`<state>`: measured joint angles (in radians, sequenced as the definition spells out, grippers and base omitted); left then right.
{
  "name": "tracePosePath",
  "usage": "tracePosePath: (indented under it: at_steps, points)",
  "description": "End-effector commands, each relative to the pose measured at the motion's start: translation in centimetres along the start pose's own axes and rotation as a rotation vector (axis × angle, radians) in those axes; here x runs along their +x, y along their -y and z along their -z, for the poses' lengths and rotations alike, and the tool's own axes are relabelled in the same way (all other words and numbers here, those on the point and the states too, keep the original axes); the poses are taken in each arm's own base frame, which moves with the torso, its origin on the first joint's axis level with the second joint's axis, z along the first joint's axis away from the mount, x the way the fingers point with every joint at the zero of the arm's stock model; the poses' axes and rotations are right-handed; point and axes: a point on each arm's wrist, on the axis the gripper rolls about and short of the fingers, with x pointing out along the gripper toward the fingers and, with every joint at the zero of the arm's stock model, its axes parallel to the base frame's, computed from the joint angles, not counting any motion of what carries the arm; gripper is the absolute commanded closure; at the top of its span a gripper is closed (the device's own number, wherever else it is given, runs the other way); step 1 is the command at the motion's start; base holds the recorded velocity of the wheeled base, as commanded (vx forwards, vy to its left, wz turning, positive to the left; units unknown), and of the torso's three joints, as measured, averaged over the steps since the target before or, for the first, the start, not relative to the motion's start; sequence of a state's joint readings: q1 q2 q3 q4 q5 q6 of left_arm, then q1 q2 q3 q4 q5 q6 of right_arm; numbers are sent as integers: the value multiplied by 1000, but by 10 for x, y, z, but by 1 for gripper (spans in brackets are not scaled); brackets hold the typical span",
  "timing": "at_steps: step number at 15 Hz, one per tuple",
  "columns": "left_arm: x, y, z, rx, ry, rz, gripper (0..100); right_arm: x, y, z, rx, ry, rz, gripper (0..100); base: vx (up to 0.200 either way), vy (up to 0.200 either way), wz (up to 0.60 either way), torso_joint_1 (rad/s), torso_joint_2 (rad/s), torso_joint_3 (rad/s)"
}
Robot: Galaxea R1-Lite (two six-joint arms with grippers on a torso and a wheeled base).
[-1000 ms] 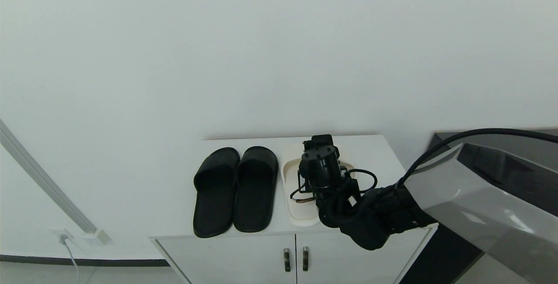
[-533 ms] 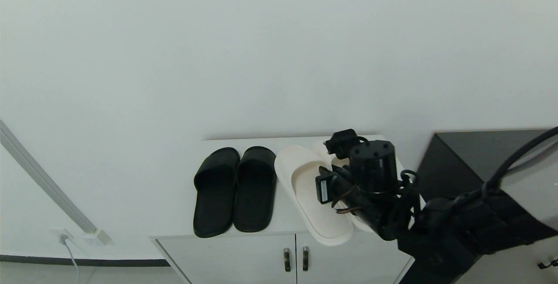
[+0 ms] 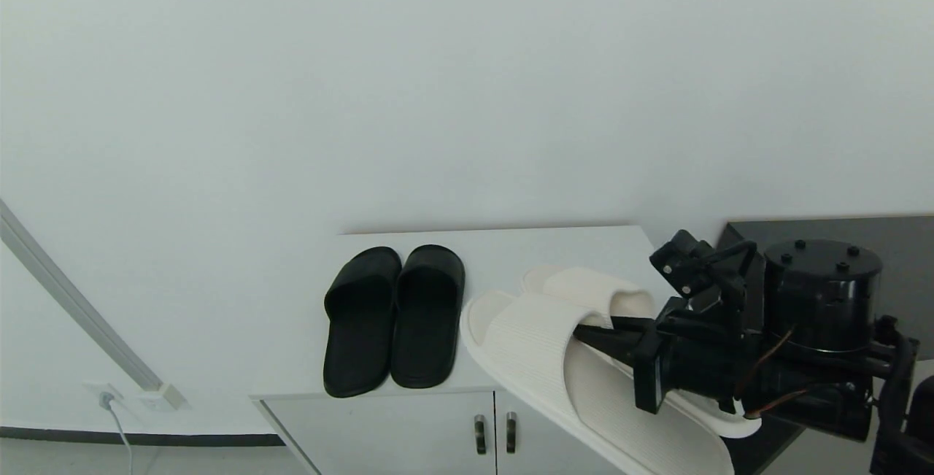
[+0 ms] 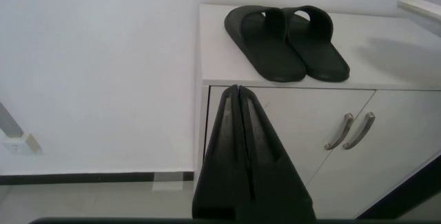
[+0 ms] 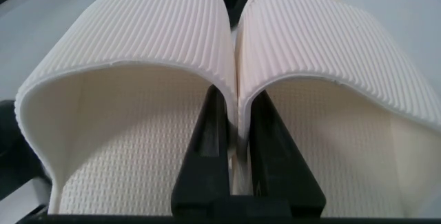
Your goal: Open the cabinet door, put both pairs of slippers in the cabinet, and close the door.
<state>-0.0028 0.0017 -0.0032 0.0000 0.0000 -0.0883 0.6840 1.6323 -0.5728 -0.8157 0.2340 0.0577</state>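
L gripper [image 4: 238, 93]: fingers together, empty, low before the cabinet [image 3: 554, 241] front.
Black slippers [image 3: 394, 318]: 2, on cabinet top, left part; long axis front-back, toes to wall.
Doors [image 3: 408, 435]: 2, shut; handles [image 3: 480, 434]: 2.
White slippers [image 3: 554, 344]: 2, held up by front-right corner; axis diagonal, toes back-left.
R gripper [image 3: 595, 333]: clamped on the white slippers' inner strap walls; R wrist view shows one finger [image 5: 207, 141] under each strap.
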Motion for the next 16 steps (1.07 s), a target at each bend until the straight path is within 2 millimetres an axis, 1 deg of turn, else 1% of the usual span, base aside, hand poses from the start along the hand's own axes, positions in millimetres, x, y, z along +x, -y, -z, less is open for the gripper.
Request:
tracePosePath:
  at_steps: [1, 7, 16]
  points:
    - [0, 0, 0, -1, 0, 0, 100, -14, -3, -5, -6, 22, -5, 100, 0, 0, 0, 0, 0, 0]
    - [0, 0, 0, -1, 0, 0, 100, -13, -4, -2, -4, 8, -10, 100, 0, 0, 0, 0, 0, 0]
    - [0, 0, 0, -1, 0, 0, 100, -8, -3, 4, -2, -17, -7, 100, -200, 0, 0, 1, 0, 2]
